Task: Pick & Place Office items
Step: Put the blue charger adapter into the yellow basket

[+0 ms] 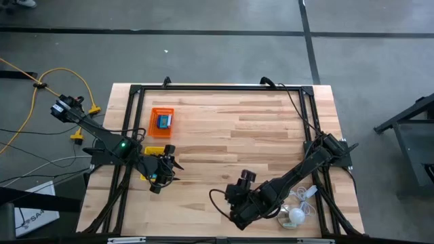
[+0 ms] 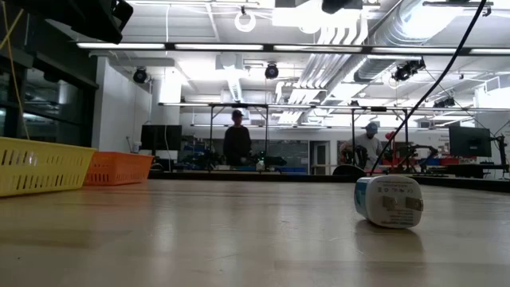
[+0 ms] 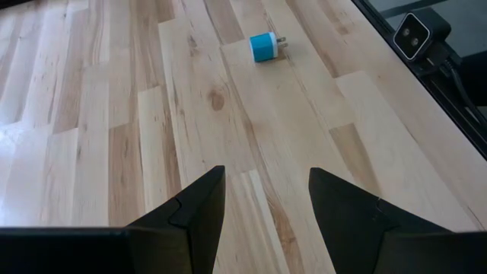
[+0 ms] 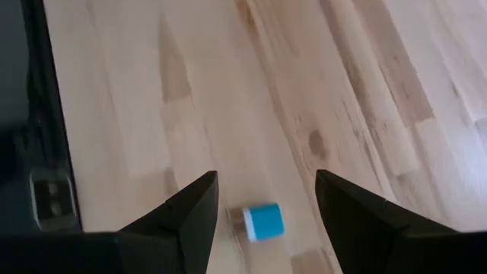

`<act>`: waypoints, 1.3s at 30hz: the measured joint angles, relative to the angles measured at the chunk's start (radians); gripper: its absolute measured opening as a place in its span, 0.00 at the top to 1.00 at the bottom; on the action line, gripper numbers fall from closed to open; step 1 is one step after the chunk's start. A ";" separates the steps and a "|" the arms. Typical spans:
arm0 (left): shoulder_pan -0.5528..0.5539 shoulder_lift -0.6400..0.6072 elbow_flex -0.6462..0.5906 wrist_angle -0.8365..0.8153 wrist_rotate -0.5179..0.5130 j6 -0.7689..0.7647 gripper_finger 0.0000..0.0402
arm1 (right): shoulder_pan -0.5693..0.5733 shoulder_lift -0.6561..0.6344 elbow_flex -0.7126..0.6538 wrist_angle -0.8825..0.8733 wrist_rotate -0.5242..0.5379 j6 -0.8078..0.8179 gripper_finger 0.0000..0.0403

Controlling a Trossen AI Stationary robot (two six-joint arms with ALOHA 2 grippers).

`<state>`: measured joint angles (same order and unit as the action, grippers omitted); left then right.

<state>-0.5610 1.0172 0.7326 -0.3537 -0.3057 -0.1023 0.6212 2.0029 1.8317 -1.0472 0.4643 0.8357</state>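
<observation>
a small blue and white plug block (image 3: 264,47) lies on its side on the bare wooden counter (image 1: 237,135), near the front edge; in the low view it (image 2: 388,202) sits alone on the wood, its printed label facing the camera. the right tool (image 4: 266,199) hangs well above it with its fingers about half open and nothing between them, the block (image 4: 261,221) showing in the gap below. in the high view that tool (image 1: 243,198) is at the front middle of the counter. the left tool (image 3: 266,194) is also about half open and empty, pointing across the wood toward the block from well apart; from above it (image 1: 163,169) is at the front left, beside a yellow tray (image 2: 44,166). an orange tray (image 1: 162,121) farther back holds a blue item. a white cable bundle (image 1: 298,207) lies at the front right.
</observation>
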 joint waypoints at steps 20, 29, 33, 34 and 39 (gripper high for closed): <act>0.000 0.000 0.000 0.003 0.000 -0.002 0.54 | -0.033 0.000 0.000 -0.003 -0.265 -0.944 0.49; 0.000 0.000 0.000 0.003 0.000 -0.002 0.54 | -0.078 0.000 0.000 0.056 -0.392 -1.046 0.49; 0.000 0.000 0.000 0.003 0.000 -0.002 0.54 | -0.078 0.000 0.000 0.058 -0.408 -1.114 0.49; 0.000 0.000 0.000 0.003 -0.001 -0.002 0.54 | -0.078 0.000 -0.005 0.060 -0.424 -1.127 0.49; 0.000 0.000 0.000 0.003 -0.001 -0.002 0.54 | -0.075 -0.002 -0.084 0.087 -0.490 -1.207 0.49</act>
<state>-0.5612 1.0172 0.7326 -0.3505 -0.3065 -0.1043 0.5464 2.0014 1.7475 -0.9603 -0.0254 -0.3709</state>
